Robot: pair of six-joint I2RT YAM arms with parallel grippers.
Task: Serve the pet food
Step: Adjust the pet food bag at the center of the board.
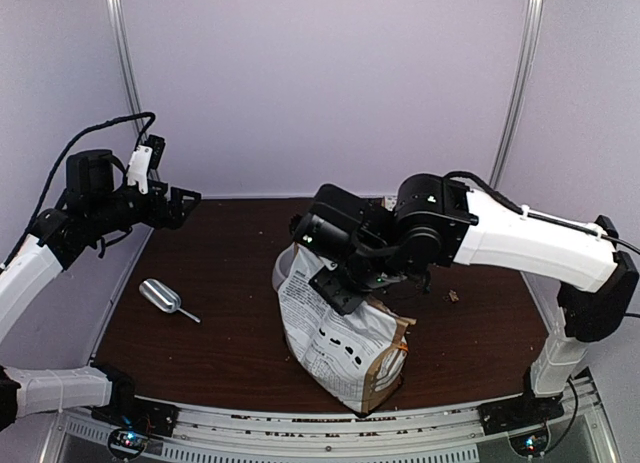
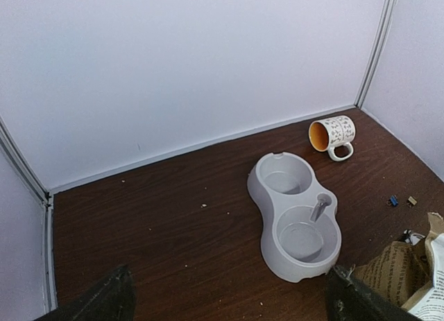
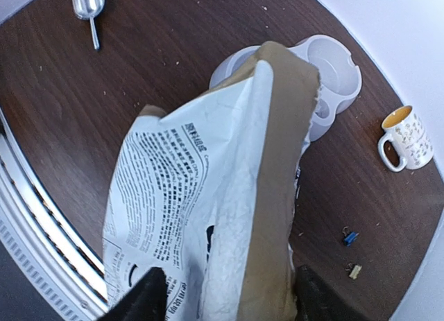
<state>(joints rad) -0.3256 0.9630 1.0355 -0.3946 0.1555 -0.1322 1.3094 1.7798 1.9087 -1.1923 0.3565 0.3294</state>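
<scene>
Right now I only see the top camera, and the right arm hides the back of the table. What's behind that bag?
Observer: A grey double bowl sits beyond it. Both wells look empty.
Operator: Anything else back there?
Observer: A mug lies on its side past the bowl, near the back wall.
Operator: And the right tool?
Observer: The right tool has one finger on each side of the bag at its upper end. I can't tell whether it grips.
</scene>
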